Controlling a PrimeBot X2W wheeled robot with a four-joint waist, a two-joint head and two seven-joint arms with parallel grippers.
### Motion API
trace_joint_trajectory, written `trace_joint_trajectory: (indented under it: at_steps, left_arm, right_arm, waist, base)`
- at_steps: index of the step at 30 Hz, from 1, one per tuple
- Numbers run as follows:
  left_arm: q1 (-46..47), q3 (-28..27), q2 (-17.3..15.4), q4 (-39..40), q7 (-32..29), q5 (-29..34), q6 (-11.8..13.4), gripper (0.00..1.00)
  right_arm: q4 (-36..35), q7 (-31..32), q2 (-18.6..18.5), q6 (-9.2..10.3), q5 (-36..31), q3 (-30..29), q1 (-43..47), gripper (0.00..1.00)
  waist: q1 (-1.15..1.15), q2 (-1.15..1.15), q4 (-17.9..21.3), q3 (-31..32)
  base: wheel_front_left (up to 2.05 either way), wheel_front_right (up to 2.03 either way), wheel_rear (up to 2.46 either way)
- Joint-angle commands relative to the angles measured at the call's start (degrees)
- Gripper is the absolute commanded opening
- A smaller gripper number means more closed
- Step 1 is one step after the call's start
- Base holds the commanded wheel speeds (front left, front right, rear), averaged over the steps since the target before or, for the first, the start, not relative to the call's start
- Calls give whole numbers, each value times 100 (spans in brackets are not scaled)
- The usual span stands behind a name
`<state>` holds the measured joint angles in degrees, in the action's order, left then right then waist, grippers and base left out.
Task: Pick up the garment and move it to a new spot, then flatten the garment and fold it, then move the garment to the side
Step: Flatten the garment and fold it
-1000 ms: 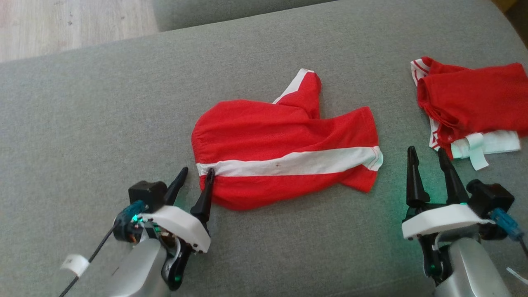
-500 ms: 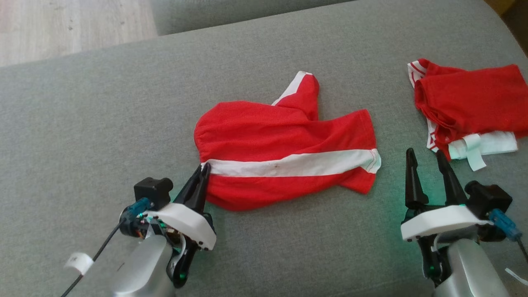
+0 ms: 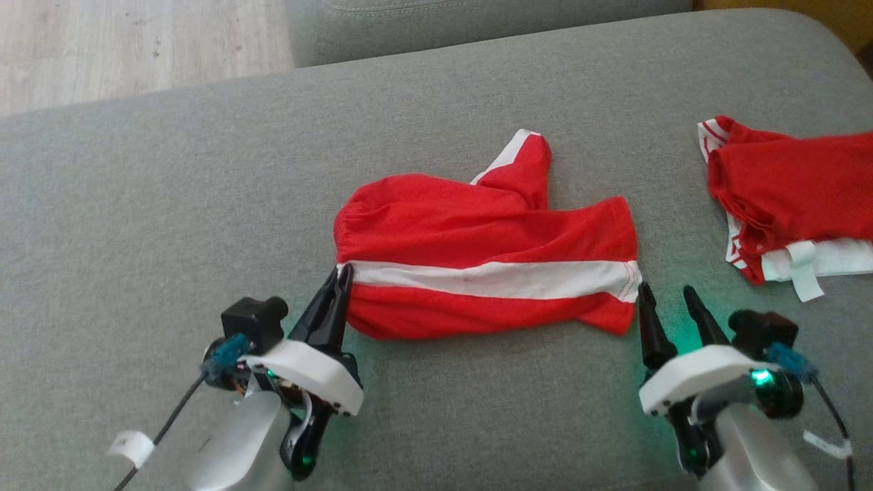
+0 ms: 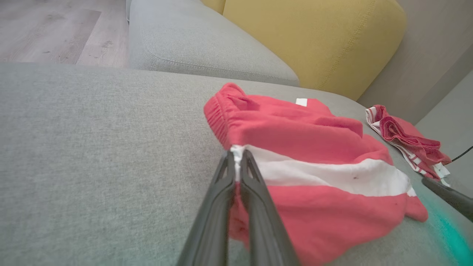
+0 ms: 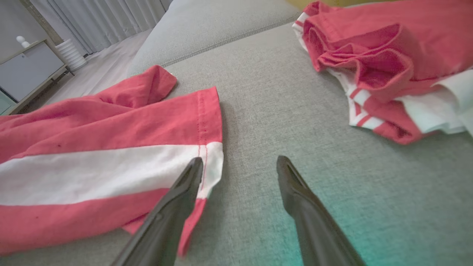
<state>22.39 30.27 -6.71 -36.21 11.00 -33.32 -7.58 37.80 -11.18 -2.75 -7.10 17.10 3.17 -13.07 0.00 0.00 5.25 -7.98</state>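
Surface: grey woven sofa seat (image 3: 136, 204); pale wooden floor (image 3: 102, 48) lies beyond its far left corner.
Task item: red cloth garment with a white band (image 3: 491, 239), lying crumpled about midway between the seat's left and right edges, band running side to side.
Left gripper (image 3: 343, 276): fingers pressed together and pinching the garment's gathered left end, right where the white band starts; in the left wrist view (image 4: 236, 157) the white edge sits between the two tips.
Right gripper (image 3: 667, 293): fingers spread and holding nothing, just beside the garment's right hem.
Right gripper contact: in the right wrist view (image 5: 239, 162) one finger overlaps the white corner of the hem, possibly touching it; the other stands over bare seat.
Other item: folded red-and-white cloth bundle (image 3: 791, 184) near the seat's right edge, apart from both grippers.
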Motion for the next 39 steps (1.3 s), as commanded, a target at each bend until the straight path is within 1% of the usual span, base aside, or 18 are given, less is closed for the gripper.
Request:
trace_joint_trajectory:
  at_steps: [1, 6, 11, 12, 13, 14, 15, 16, 17, 24, 29, 33, 39]
  left_arm:
    - [70, -115, -95, 206, 55, -52, 21, 0]
    - [86, -78, -86, 277, 53, -55, 37, 0]
    - [108, -75, -108, 304, 58, -71, 56, 0]
    - [110, -73, -111, 306, 59, -74, 60, 0]
    - [111, -72, -114, 308, 61, -78, 65, 0]
    - [113, -71, -117, 310, 62, -82, 68, 0]
    - [115, -69, -119, 312, 63, -85, 72, 0]
    - [117, -66, -121, 313, 64, -90, 73, 0]
    - [118, -64, -122, 313, 65, -95, 73, 0]
    - [133, -55, -139, 288, 85, -125, 77, 0]
    - [127, -79, -176, 294, 151, -132, 88, 0]
    - [174, -153, -293, 429, 246, -41, 184, 0]
    - [428, -182, -566, 960, 287, 121, 176, 0]
  right_arm:
    - [38, 26, -13, -39, 124, 230, -364, 100]
    - [379, 38, -13, -39, 400, 438, -597, 100]
    - [645, -9, -13, -39, 474, 553, -727, 100]
    - [688, -23, -13, -39, 488, 570, -748, 94]
    - [727, -34, -13, -39, 505, 589, -768, 78]
    - [762, -43, -13, -39, 527, 611, -788, 51]
    - [795, -46, -13, -39, 559, 637, -806, 38]
    - [831, -37, -13, -39, 595, 668, -822, 16]
    - [860, -37, -13, -39, 616, 704, -839, 0]
    - [911, -149, -36, -39, 730, 831, -923, 0]
    - [606, -295, -169, -39, 765, 907, -925, 0]
    - [-72, -366, -404, -39, 692, 963, -910, 0]
    - [-1438, -379, -821, -39, 658, 944, -906, 0]
  waist:
    - [0, 0, -30, -16]
    - [0, 0, -75, -72]
    - [0, 0, -87, -117]
    - [0, 0, -85, -122]
    - [0, 0, -84, -126]
    - [0, 0, -82, -131]
    - [0, 0, -79, -135]
    - [0, 0, -78, -136]
    - [0, 0, -75, -138]
    - [0, 0, -68, -117]
    - [0, 0, -66, -33]
    - [0, 0, -42, 59]
    - [0, 0, -41, 244]
  base:
    - [0, 0, 0]
    - [0, 0, 0]
    - [0, 0, 0]
    - [0, 0, 0]
    - [0, 0, 0]
    - [0, 0, 0]
    - [0, 0, 0]
    - [0, 0, 0]
    - [0, 0, 0]
    - [0, 0, 0]
    - [0, 0, 0]
    - [0, 0, 0]
    - [0, 0, 0]
